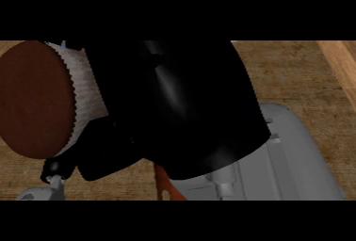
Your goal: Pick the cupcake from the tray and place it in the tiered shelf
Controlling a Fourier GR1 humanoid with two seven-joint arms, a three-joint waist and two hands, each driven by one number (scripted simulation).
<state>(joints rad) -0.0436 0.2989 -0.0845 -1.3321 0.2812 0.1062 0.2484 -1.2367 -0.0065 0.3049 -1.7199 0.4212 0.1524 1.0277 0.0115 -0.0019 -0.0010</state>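
Close against the view, 1 black right hand (pixel 181 108) fills most of the frame, curled around 1 cupcake (pixel 42 99) held tipped sideways at the left, its brown top facing out. Behind, 1 grey forearm (pixel 292 160) crosses the wooden counter (pixel 299 70). A piece of the tray shows below the hand; the shelf is hidden.

A brown, woven-looking tabletop (pixel 299 75) fills what shows of the background, its surface mottled in tan and darker brown. Toward the upper right a lighter wooden strip (pixel 342 66) runs slantwise across it. Light falls evenly, without sharp shadows. More of the same brown surface shows low at the left edge.
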